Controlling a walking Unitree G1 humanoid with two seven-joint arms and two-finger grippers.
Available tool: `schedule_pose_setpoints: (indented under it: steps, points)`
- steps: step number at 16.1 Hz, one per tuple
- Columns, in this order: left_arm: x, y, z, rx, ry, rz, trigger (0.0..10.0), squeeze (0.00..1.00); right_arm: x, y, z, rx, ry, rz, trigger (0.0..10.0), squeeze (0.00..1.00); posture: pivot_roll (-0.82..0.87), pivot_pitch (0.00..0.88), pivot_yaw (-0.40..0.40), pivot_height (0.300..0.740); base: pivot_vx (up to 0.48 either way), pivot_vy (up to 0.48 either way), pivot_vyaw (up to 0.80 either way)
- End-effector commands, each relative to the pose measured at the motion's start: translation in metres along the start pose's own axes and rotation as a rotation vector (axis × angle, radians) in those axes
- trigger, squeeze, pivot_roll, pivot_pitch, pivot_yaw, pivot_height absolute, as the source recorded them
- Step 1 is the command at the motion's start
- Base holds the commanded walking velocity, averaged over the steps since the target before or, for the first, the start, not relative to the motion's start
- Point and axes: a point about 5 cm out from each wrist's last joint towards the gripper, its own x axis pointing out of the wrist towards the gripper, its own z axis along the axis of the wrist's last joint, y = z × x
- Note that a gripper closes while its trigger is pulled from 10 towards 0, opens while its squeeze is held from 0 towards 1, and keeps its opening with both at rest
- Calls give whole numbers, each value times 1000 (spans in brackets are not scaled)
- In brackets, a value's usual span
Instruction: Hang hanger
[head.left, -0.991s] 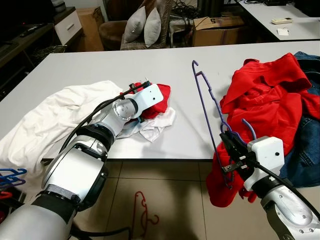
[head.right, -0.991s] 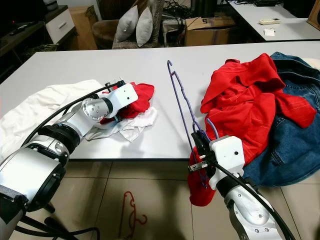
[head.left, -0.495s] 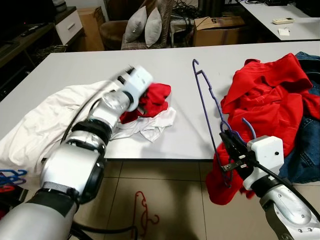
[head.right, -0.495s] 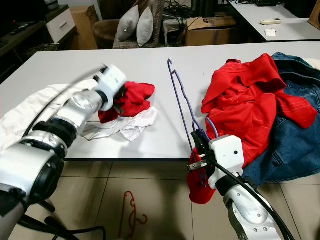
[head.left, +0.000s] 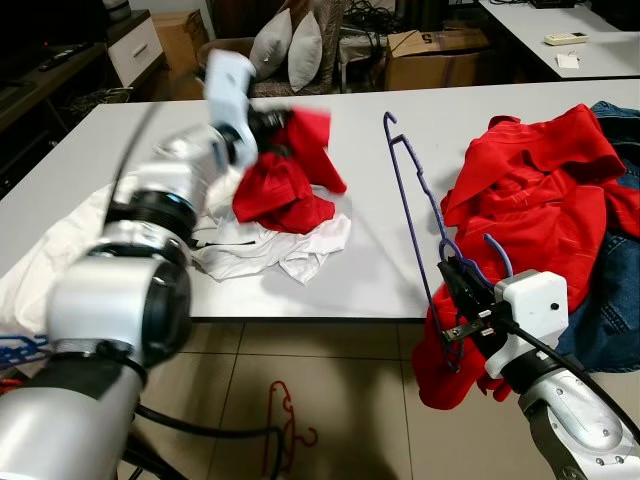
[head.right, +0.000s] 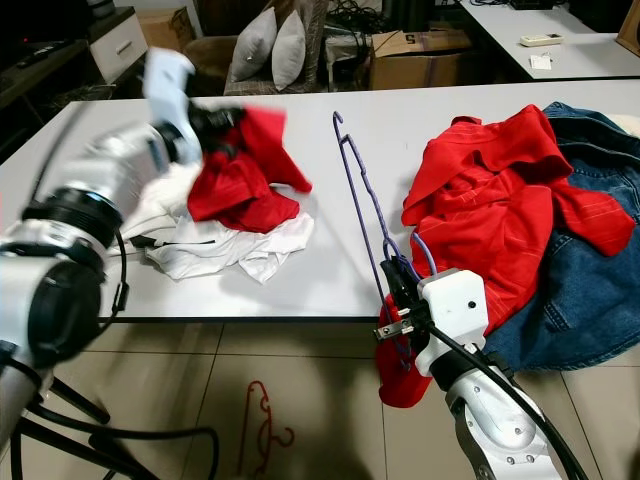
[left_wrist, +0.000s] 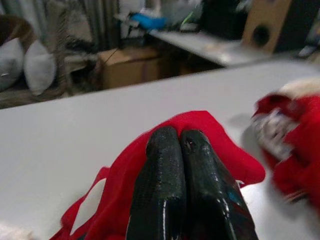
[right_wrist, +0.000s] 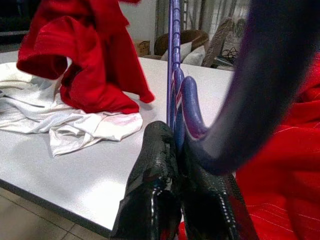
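Both fingers of the right hand (head.left: 458, 300) pinch the purple hanger (head.left: 412, 205), which rises above it.

Head pair: both my eyes look forward and down on the white table (head.left: 330, 130), sharing the red garment (head.left: 285, 180) and purple hanger (head.left: 410, 200).
Left wrist: close along my left gripper (left_wrist: 180, 145), facing across the table.
Right wrist: tight along my right gripper (right_wrist: 172, 150), sharing that hanger and garment.
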Motion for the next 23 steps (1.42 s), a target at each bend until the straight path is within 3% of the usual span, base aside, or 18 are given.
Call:
schedule_pose_setpoints:
  steps: [1, 3, 4, 6, 10, 11, 12, 14, 15, 16, 20, 21, 22, 23]
  points:
    - [-6, 4, 29, -11, -99, -31, 0, 0, 2, -1, 3, 14, -32, -2, 10000, 0, -81, 0, 121, 740, 0, 0, 0]
    - [-12, 9, 49, -87, -188, -56, 0, 0, 2, 0, 4, 18, -41, 3, 10000, 0, -74, 0, 117, 740, 0, 0, 0]
    - [-15, 12, 59, -187, -256, -41, 0, 0, 2, 1, 5, 22, -51, 10, 10000, 0, -70, 0, 115, 740, 0, 0, 0]
    - [-16, 17, 63, -284, -280, 11, 0, 0, 2, 2, 7, 27, -67, 14, 10000, 0, -70, 0, 115, 740, 0, 0, 0]
    - [-7, 13, 54, -256, -215, 117, 0, 0, 1, 5, 11, 49, -104, 43, 10000, 0, -67, 0, 115, 740, 0, 0, 0]
    - [-2, 7, 49, -191, -179, 116, 0, 0, 0, 4, 11, 48, -105, 35, 10000, 0, -67, 0, 115, 740, 0, 0, 0]
    - [4, 0, 43, -134, -146, 106, 0, 0, 0, 3, 10, 48, -107, 21, 10000, 0, -67, 0, 115, 740, 0, 0, 0]
    - [14, -14, 34, -114, -117, 88, 0, 0, 1, -1, 11, 38, -112, -15, 10000, 0, -68, 0, 115, 740, 0, 0, 0]
    - [28, -36, 19, -66, -76, 60, 0, 0, 2, -12, 16, 31, -145, -104, 10000, 0, -77, 0, 122, 740, 0, 0, 0]
    - [31, -41, 14, -51, -65, 56, 0, 0, 2, -13, 17, 32, -151, -116, 10000, 0, -87, 0, 128, 740, 0, 0, 0]
    - [45, -73, -8, -67, -19, -61, 0, 0, -5, -15, 16, 30, -142, -139, 10000, 0, -100, 0, 139, 740, 0, 0, 0]
    - [47, -82, -24, -39, 37, -80, 10000, 0, -6, -13, 15, 34, -138, -141, 10000, 0, -100, 0, 138, 740, 0, 0, 0]
    - [47, -84, -30, -25, 54, -87, 10000, 0, -6, -13, 15, 36, -137, -140, 10000, 0, -100, 0, 138, 740, 0, 0, 0]
    - [47, -91, -44, 64, 113, -127, 10000, 1000, -5, -12, 15, 37, -139, -134, 10000, 0, -100, 0, 136, 740, 0, 0, 0]
